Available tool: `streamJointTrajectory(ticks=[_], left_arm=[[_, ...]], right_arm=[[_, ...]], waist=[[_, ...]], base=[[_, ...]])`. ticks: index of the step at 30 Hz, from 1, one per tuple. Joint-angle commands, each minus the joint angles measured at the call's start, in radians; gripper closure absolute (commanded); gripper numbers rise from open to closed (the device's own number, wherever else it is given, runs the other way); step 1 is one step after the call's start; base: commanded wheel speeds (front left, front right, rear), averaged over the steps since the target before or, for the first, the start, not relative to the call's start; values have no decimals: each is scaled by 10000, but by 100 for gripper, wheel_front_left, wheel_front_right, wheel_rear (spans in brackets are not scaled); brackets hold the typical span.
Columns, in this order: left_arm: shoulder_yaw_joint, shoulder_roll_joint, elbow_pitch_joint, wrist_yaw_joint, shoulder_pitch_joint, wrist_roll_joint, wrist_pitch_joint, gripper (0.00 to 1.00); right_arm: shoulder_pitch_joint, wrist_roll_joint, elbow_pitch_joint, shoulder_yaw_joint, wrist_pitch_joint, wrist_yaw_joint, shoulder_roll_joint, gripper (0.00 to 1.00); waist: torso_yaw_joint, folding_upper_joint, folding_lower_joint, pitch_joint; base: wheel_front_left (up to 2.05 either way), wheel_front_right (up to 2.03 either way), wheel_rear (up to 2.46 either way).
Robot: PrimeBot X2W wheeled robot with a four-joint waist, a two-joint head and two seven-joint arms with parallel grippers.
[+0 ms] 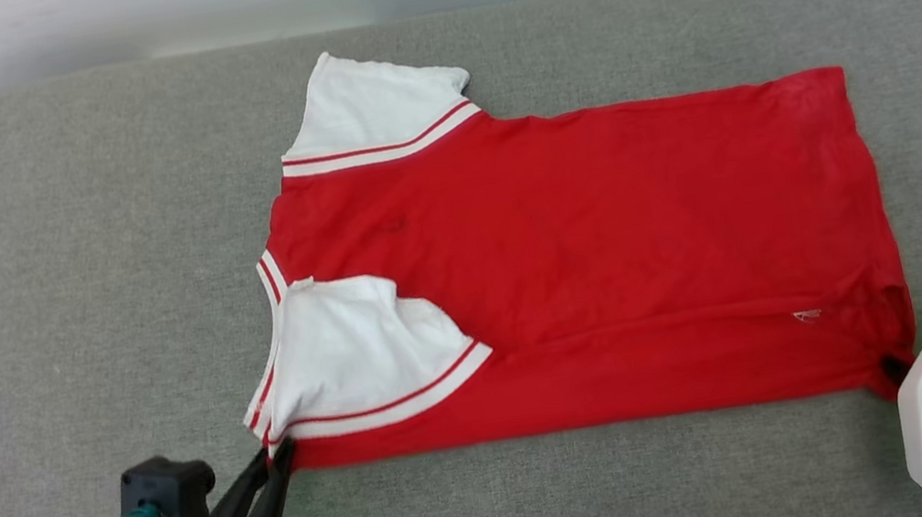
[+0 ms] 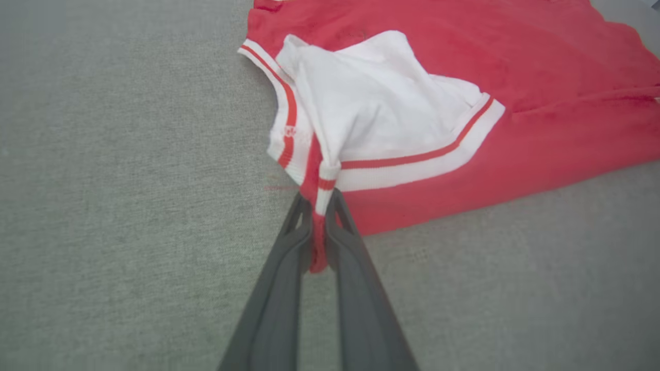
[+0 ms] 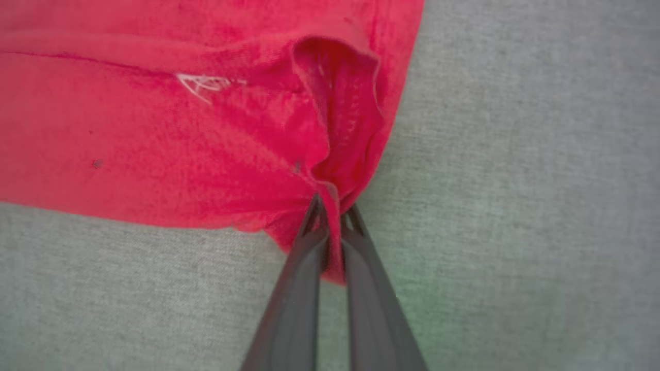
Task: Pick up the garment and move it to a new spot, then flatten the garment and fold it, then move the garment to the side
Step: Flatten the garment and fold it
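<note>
Head view: the shirt (image 1: pixel 590 256) lies flat on the grey cloth surface (image 1: pixel 55 267), collar end to the left and hem to the right, with one white sleeve (image 1: pixel 346 351) folded onto the red body. The left gripper (image 1: pixel 276 463) meets the near collar-side corner and the right gripper (image 1: pixel 893 368) the near hem corner. A small white mark (image 1: pixel 806 316) sits near the hem.

Left wrist view: the left gripper (image 2: pixel 319 206) is pinched on the striped trim (image 2: pixel 324 183). Tiny red lettering (image 2: pixel 287 131) on the white band is too blurred to read.

Right wrist view: the right gripper (image 3: pixel 332 206) is clamped on the bunched red hem corner. The white mark (image 3: pixel 201 83) looks sketchy and is unreadable.
</note>
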Motion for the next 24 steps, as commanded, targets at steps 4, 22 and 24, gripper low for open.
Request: streamJointTrajectory(ticks=[4,22,24], left_arm=[[-49,216,132,-18,362,-91,87,100],[-740,797,-607,91,1928,-347,774,100],[-771,571,-430,65,1777,-375,667,100]], right_arm=[[407,312,-171,45,65,-18,-324,100],[2862,1415,-2765,-1136,1225,-18,-446,100],[2928,1381,-2659,-1127,1166,-18,-400,100]], waist=[[-172,0,-1,-464],[-333,0,-1,-879],[-335,0,-1,-854]], base=[[0,0,0],[0,0,0],[0,0,0]])
